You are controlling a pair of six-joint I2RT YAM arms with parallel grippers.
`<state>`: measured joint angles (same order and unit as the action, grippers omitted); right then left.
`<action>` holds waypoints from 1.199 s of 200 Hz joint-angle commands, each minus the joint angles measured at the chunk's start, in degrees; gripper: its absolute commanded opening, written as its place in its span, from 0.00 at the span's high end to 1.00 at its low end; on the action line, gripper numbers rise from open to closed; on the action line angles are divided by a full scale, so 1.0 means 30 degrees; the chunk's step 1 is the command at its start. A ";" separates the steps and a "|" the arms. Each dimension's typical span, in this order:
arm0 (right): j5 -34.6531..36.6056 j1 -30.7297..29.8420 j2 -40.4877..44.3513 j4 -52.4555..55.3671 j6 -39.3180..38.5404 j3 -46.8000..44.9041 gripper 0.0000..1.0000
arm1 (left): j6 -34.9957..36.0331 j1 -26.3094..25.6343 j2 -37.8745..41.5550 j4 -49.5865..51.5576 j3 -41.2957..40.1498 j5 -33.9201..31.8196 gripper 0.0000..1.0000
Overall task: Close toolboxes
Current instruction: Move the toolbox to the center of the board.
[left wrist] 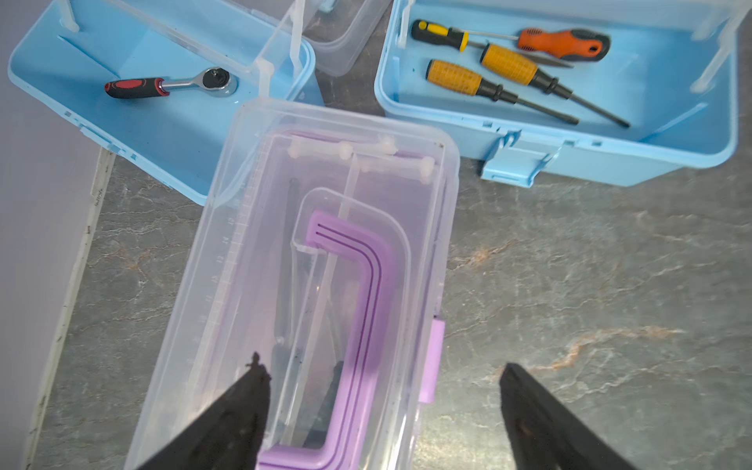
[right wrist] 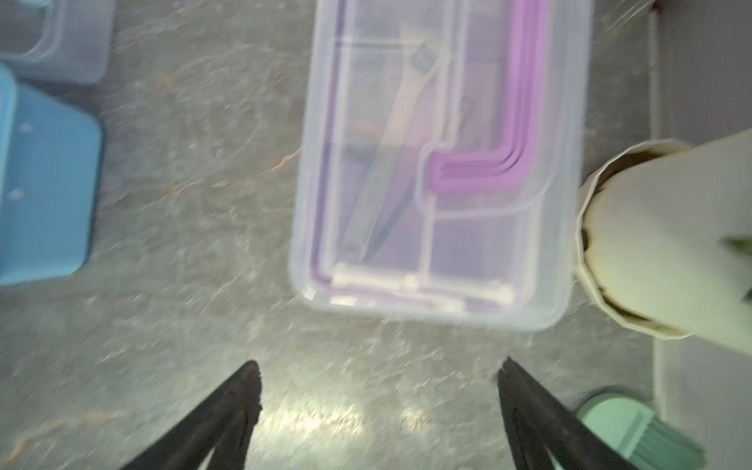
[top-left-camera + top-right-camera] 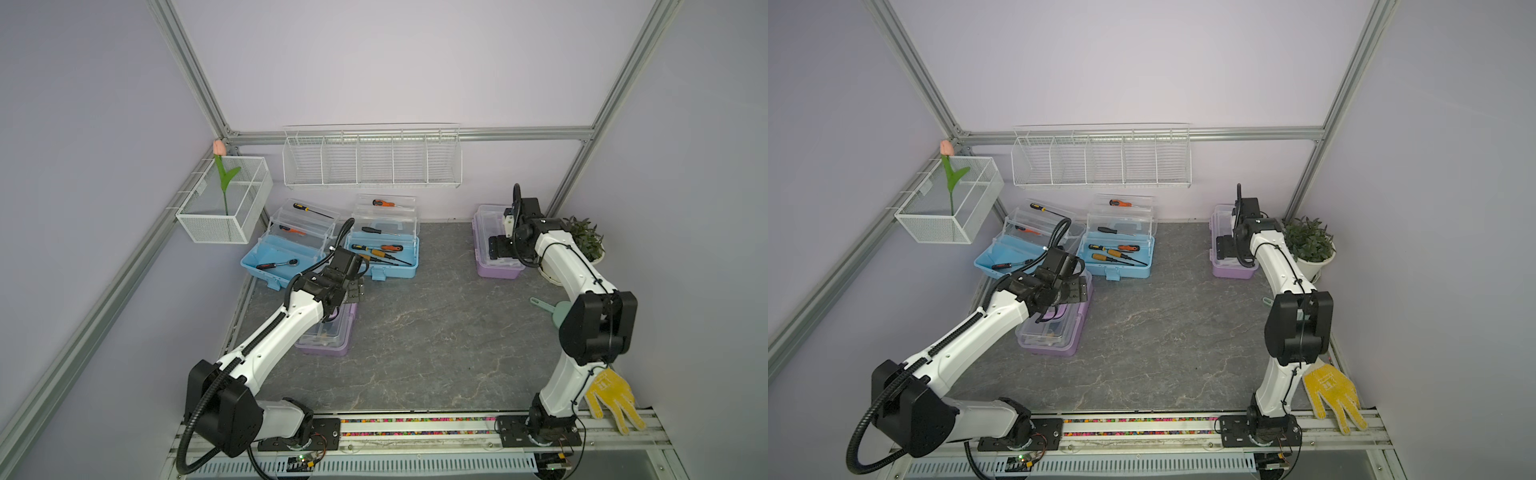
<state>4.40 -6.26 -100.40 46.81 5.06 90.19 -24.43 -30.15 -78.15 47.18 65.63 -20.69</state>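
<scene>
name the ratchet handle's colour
Black and red; the ratchet shows best in the left wrist view.

1. The tabletop [image 3: 432, 332] lies bare between the near purple toolbox [image 3: 332, 332] and the far purple toolbox [image 3: 498, 270].
2. The left blue toolbox [image 3: 274, 257] and right blue toolbox [image 3: 388, 266], trays raised, crowd the back under the wire shelf [image 3: 372, 160].
3. The potted plant [image 3: 586, 239] and green brush [image 3: 548, 307] crowd the right edge.
</scene>
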 commanded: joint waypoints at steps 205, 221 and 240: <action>-0.3624 -0.3812 1.1152 0.1006 0.4847 -1.0638 0.19 | -0.4613 -0.5476 -0.1629 -0.6875 -0.1160 0.8522 0.38; -0.3626 -0.3979 1.1314 0.1035 0.4914 -1.0985 0.19 | -0.4865 -0.5993 -0.2734 -0.7910 -0.0549 0.9089 0.38; -0.3620 -0.4190 1.1508 0.1097 0.5021 -1.1272 0.19 | -0.4877 -0.6516 -0.3891 -0.8287 0.0468 0.9469 0.38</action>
<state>-5.58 -18.02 -67.33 48.82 18.96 57.78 -36.71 -47.57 -85.21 29.02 63.42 2.55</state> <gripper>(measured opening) 0.810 0.626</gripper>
